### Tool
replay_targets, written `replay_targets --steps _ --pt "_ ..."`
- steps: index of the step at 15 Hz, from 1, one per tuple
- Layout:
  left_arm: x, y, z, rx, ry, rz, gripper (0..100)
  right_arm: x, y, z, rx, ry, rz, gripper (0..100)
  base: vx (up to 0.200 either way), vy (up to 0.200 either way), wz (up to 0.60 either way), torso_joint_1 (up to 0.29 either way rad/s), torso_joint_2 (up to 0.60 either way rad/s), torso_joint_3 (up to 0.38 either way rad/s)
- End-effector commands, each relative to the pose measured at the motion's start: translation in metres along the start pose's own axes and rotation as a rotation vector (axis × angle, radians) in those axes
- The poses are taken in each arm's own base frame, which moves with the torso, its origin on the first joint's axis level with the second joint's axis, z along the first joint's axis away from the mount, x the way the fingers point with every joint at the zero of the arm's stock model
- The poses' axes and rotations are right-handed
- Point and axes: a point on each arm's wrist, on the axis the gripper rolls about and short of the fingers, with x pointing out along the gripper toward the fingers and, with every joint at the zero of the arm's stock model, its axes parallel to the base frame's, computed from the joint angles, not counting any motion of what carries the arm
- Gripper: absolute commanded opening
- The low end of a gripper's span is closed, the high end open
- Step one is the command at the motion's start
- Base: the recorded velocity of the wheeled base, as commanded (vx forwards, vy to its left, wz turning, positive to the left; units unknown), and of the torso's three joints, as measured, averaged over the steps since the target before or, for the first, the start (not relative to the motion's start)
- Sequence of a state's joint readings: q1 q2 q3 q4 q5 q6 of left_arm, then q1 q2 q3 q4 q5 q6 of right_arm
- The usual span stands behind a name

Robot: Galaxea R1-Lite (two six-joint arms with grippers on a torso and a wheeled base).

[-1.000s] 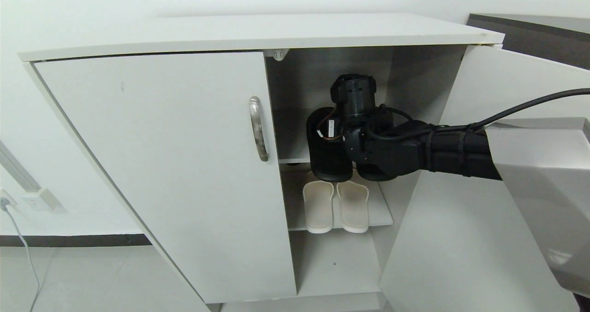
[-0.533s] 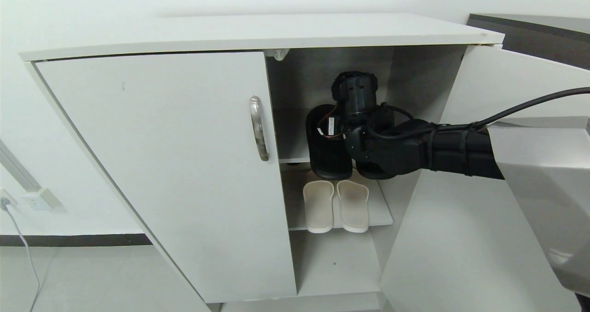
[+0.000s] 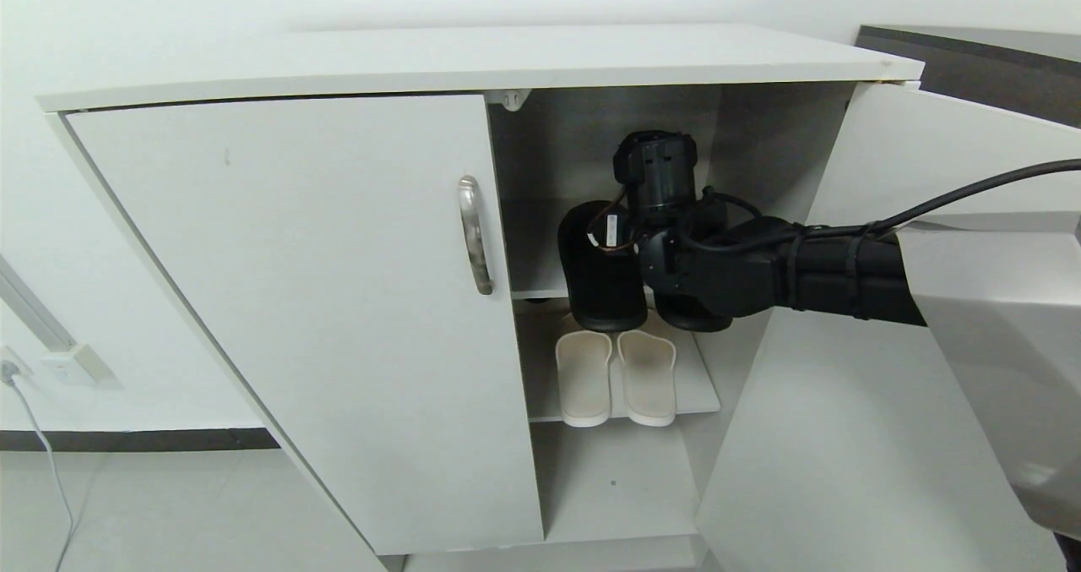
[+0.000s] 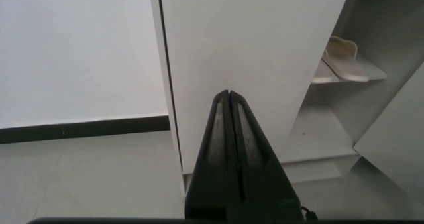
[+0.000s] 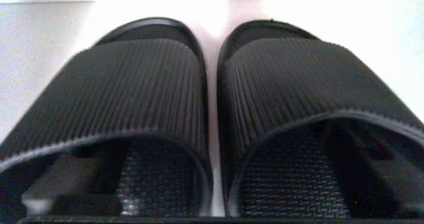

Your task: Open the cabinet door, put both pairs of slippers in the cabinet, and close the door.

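Observation:
The white cabinet (image 3: pixel 507 57) has its right door (image 3: pixel 844 437) swung open and its left door (image 3: pixel 296 302) closed. A pair of white slippers (image 3: pixel 615 376) (image 4: pixel 344 55) lies on the middle shelf (image 3: pixel 697 399). My right arm reaches into the opening at upper-shelf height. Its gripper (image 5: pixel 225 181) has opened and let go of the pair of black slippers (image 3: pixel 595 276) (image 5: pixel 132 85), with a finger (image 5: pixel 56 187) under each ribbed strap. The heels stick out past the upper shelf (image 3: pixel 536 289). My left gripper (image 4: pixel 228 118) is shut and empty, low in front of the closed left door.
The closed door has a metal handle (image 3: pixel 474 236) at its inner edge. The open door stands beside my right arm. A wall socket with a cable (image 3: pixel 72 365) is at the lower left. The cabinet's bottom compartment (image 3: pixel 608 479) holds nothing.
My right arm has shifted slightly right and deeper. The black slippers have tipped flatter toward the upper shelf. The left gripper and white slippers have not moved.

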State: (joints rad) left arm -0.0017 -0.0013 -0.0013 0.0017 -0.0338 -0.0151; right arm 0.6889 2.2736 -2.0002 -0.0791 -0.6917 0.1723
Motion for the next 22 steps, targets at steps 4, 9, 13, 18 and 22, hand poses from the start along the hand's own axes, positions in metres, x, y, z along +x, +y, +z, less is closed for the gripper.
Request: replay_targets --steps 4,9,13,18,22 --pt "0.0 0.0 0.0 0.0 0.001 0.0 0 -0.007 0.005 0.001 0.0 -0.001 0.015 100 0.0 0.0 0.0 0.0 0.0 0.0" --pt "0.0 0.0 0.0 -0.002 0.001 0.0 0 -0.018 0.005 0.009 0.008 -0.009 0.026 100 0.0 0.0 0.0 0.0 0.0 0.0" --pt "0.0 0.0 0.0 -0.002 0.001 0.0 0 -0.036 -0.004 0.012 0.007 0.012 0.033 100 0.0 0.0 0.0 0.0 0.0 0.0" --pt "0.0 0.0 0.0 -0.002 0.001 0.0 0 -0.055 -0.007 0.008 0.005 0.042 0.051 100 0.0 0.0 0.0 0.0 0.0 0.0" --pt "0.0 0.0 0.0 -0.002 0.001 0.0 0 -0.099 -0.014 0.009 0.004 0.054 0.107 100 0.0 0.0 0.0 0.0 0.0 0.0"
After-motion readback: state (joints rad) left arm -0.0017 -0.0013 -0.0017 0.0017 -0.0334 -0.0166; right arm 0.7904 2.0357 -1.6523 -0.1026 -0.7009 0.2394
